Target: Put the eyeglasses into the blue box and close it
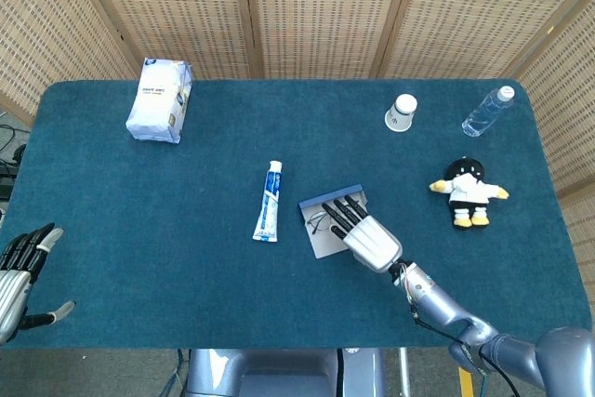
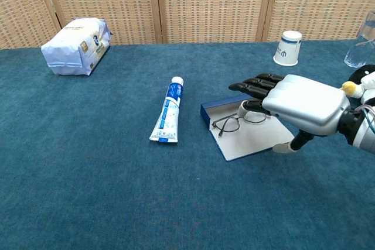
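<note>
Head view: blue box (image 1: 327,219) lying open near the middle of the tabletop (image 1: 139,202), a little toward the front edge, with the eyeglasses (image 1: 321,222) resting on its pale inner surface. Right hand (image 1: 364,232) stretched over the box from the front-right, dark fingers (image 1: 342,212) extended and slightly apart, holding nothing; contact with the box impossible to judge from here. Toothpaste tube (image 1: 268,201) just left of the box. Left hand (image 1: 19,271) at the front-left corner, above the tabletop, fingers spread, empty.

Chest view: right hand (image 2: 296,101) hovering palm down above the open box (image 2: 249,133), fingertips (image 2: 243,89) straight and loosely spread over its rear edge, thumb hanging below at the box's right side. Eyeglasses (image 2: 237,121) lying folded inside, near the raised blue wall. Toothpaste tube (image 2: 168,110) beside the box on the left.
</note>
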Action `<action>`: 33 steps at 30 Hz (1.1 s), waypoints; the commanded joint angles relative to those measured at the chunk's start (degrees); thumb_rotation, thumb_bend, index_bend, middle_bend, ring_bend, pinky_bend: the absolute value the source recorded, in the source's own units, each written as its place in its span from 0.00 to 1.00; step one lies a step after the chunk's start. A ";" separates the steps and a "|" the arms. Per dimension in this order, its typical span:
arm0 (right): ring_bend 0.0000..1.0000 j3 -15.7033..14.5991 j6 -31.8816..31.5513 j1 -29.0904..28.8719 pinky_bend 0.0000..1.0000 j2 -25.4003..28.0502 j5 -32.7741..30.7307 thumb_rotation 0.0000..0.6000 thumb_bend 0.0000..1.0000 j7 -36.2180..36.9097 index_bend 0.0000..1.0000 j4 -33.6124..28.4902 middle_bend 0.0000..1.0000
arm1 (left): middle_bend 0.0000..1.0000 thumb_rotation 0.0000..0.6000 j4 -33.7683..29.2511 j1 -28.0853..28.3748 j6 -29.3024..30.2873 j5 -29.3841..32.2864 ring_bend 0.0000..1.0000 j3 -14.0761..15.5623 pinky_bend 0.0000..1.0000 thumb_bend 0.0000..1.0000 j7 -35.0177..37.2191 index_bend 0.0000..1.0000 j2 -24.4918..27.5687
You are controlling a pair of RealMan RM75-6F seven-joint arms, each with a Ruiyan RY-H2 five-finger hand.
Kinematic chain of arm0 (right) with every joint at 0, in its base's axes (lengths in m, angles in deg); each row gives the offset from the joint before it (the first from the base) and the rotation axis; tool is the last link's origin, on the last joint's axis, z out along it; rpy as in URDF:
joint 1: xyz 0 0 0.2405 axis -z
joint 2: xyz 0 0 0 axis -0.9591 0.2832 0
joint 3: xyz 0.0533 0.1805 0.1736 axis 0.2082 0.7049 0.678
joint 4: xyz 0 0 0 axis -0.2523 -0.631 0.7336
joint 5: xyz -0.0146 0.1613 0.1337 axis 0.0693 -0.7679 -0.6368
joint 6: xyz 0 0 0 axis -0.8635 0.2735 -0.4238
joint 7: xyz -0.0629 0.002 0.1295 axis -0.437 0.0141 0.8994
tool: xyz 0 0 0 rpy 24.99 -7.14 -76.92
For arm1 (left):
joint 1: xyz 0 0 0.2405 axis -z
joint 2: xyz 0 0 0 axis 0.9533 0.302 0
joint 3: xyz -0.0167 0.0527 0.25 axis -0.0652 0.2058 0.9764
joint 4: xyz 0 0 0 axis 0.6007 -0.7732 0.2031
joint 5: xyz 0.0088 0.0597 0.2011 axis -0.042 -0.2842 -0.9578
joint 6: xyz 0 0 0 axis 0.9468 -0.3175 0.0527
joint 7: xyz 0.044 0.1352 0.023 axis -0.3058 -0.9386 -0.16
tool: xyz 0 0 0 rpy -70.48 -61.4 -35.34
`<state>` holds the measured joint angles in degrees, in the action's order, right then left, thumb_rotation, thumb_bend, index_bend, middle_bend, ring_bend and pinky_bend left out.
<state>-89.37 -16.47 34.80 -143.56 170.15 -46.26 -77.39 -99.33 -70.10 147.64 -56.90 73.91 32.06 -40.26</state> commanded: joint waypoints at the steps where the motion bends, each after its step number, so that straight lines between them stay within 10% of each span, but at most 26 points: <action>1: 0.00 0.33 -0.31 0.59 0.08 -1.51 -0.09 1.00 0.23 1.26 0.23 1.74 0.00 | 0.00 1.00 -0.01 0.03 -0.07 0.05 0.00 -0.02 0.00 0.10 -0.19 0.00 -0.05; 33: 0.00 2.33 1.46 0.36 0.08 -6.70 -0.45 1.00 0.24 4.35 0.23 8.99 0.00 | 0.00 1.00 -0.21 0.45 -0.94 1.15 0.00 -0.33 0.00 0.10 -0.27 0.00 -0.02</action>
<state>-87.07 -15.04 35.17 -150.24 169.73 -41.93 -68.42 -99.54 -69.65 146.70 -55.75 73.59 31.78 -40.29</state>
